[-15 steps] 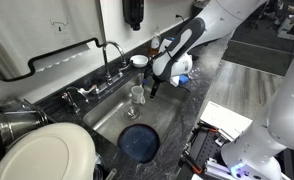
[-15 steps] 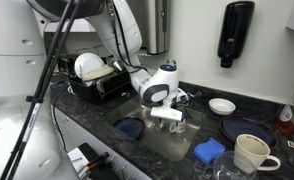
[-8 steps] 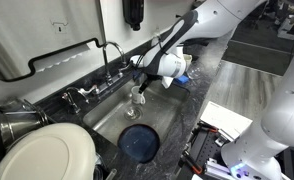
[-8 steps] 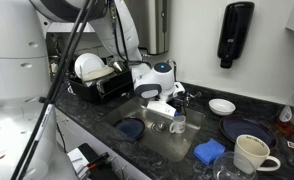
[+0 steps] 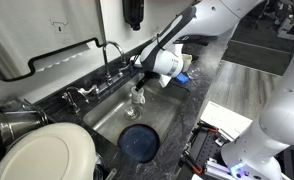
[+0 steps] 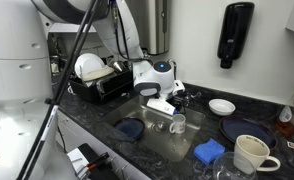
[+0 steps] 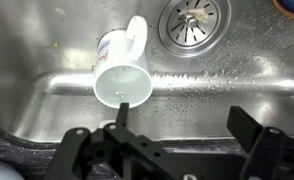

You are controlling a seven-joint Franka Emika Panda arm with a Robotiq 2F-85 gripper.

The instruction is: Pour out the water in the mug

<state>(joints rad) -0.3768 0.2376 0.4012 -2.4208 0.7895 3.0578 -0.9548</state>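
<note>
The mug (image 7: pixel 122 75) is a small whitish cup with a handle. It stands upright on the steel sink floor, and the wrist view looks down into its open mouth. It also shows in both exterior views (image 5: pixel 137 98) (image 6: pixel 177 123). My gripper (image 7: pixel 179 118) is open and empty. It hangs just above and beside the mug (image 5: pixel 143 80) (image 6: pixel 164 107). In the wrist view its left finger overlaps the mug's rim and its right finger is well off to the side. I cannot see water in the mug.
The sink drain (image 7: pixel 192 20) lies past the mug. A dark round plate (image 5: pixel 140 142) lies on the sink floor, and the faucet (image 5: pixel 109 55) stands behind. On the counter are a dish rack (image 6: pixel 97 80), a blue sponge (image 6: pixel 209 150), a cream mug (image 6: pixel 251 153) and a white bowl (image 6: pixel 223 105).
The arm has shifted a little over the sink and risen a little. The gripper has stayed open and the mug has not moved.
</note>
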